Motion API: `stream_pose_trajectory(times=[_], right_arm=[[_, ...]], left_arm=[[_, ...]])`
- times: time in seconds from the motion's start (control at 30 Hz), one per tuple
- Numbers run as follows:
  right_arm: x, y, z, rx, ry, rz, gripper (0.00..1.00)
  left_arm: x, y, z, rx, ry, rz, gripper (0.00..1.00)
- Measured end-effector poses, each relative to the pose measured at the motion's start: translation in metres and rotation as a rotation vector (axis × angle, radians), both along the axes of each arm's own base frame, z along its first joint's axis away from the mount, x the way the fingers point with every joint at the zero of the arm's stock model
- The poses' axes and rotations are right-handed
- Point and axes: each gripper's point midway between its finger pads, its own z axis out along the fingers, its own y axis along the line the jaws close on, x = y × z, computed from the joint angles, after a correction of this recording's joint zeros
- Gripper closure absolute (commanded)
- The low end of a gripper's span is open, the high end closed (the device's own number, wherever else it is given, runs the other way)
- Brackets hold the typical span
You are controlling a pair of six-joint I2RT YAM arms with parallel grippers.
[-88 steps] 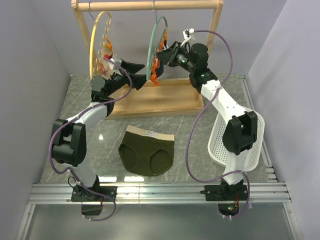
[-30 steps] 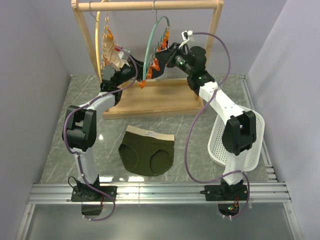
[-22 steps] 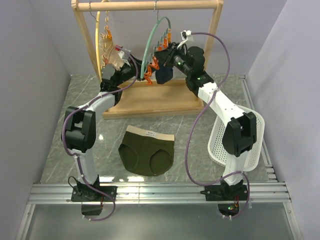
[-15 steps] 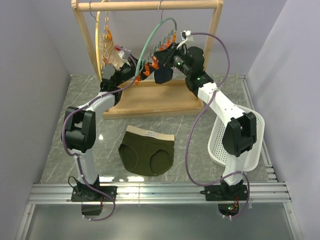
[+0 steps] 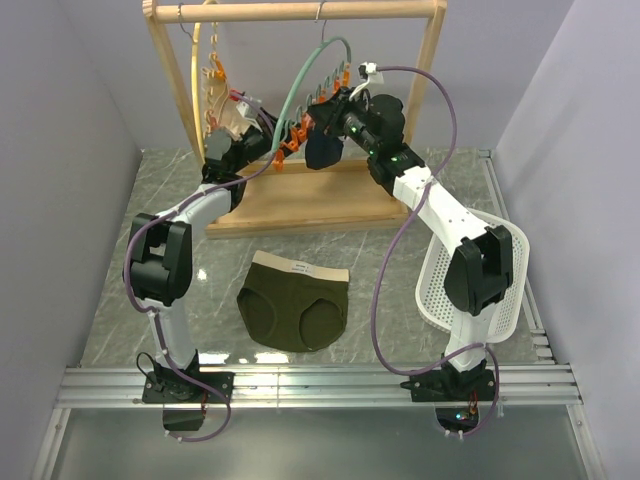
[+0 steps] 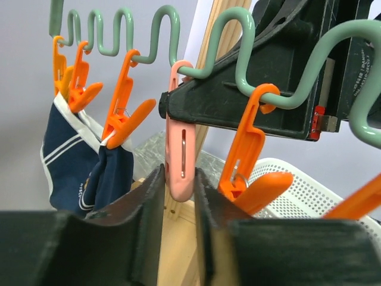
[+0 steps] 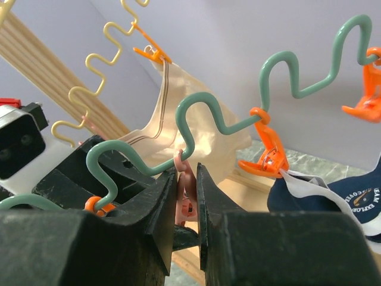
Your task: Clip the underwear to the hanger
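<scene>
Pink clip (image 6: 180, 149) nipped by left pincer (image 6: 178, 182), right pincer (image 7: 187, 179); arms raised.

Built of white shells (image 5: 440, 212) and black joint housings (image 5: 150, 275), bolted by black bases (image 5: 186, 386) onto the aluminium rail (image 5: 320, 383), trailed by purple cables (image 5: 377, 290) looping up from that rail, tipped with matte-black blocky fingers (image 6: 146, 229), lit by a tiny red-orange lamp (image 5: 460, 414) just below the rail.

The pink clip (image 6: 180, 128) is half hidden by the left pincer (image 6: 178, 174), and the hanger (image 6: 168, 9) is cropped.
</scene>
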Motion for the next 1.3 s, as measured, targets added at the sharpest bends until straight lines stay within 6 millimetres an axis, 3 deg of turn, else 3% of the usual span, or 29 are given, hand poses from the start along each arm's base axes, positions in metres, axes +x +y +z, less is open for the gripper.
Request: stream_pose_trajectory(times=[0.03, 0.13, 0.17, 0.2, 0.3, 0.47, 0.57, 0.7, 0.77, 0.8, 0.83, 0.9, 1.0, 1.3], right_arm=[[0.000, 0.000, 0.000, -0.001, 0.001, -0.002, 1.00], [0.001, -0.002, 0.000, -0.001, 0.003, -0.013, 0.94], [0.002, -0.002, -0.001, -0.001, 0.005, -0.015, 0.89], [0.002, -0.002, -0.001, -0.002, 0.006, -0.016, 0.78], [0.001, -0.002, -0.002, 0.000, 0.013, -0.015, 0.64], [-0.001, 0.000, -0.004, -0.001, 0.028, -0.006, 0.61], [-0.001, 0.000, -0.004, -0.001, 0.027, -0.003, 0.64], [-0.001, 0.000, -0.003, -0.004, 0.024, -0.006, 0.83], [-0.001, 0.000, -0.004, -0.006, 0.028, -0.007, 0.94], [-0.001, 0.000, -0.004, -0.006, 0.030, -0.007, 0.97], [-0.001, 0.000, -0.004, -0.007, 0.031, -0.007, 1.00], [-0.002, 0.000, -0.004, -0.008, 0.032, -0.002, 1.00], [-0.004, 0.003, -0.004, -0.010, 0.033, 0.019, 1.00], [-0.008, 0.005, -0.003, 0.001, 0.037, 0.058, 1.00]], left_arm=[[0.000, -0.001, 0.000, 0.000, -0.001, -0.001, 0.88], [-0.001, -0.001, 0.000, 0.004, -0.007, -0.001, 0.98], [-0.001, -0.002, 0.000, 0.004, -0.008, -0.002, 0.99], [-0.001, -0.002, 0.000, 0.005, -0.008, -0.002, 1.00], [-0.001, -0.002, 0.000, 0.005, -0.008, -0.004, 1.00], [-0.001, -0.002, 0.001, 0.004, -0.010, -0.001, 1.00], [-0.001, -0.001, 0.002, 0.002, -0.014, 0.000, 1.00], [-0.001, -0.001, 0.002, 0.002, -0.017, -0.001, 0.99], [-0.001, -0.001, 0.002, 0.002, -0.016, -0.002, 0.92], [-0.001, -0.001, 0.002, 0.002, -0.017, -0.002, 0.81], [-0.001, -0.001, 0.002, 0.002, -0.018, -0.001, 0.75], [-0.001, -0.001, 0.002, 0.002, -0.017, 0.000, 0.61], [0.001, 0.003, 0.003, 0.001, -0.016, 0.009, 0.51], [-0.001, 0.021, 0.020, 0.008, -0.054, 0.058, 0.51]])
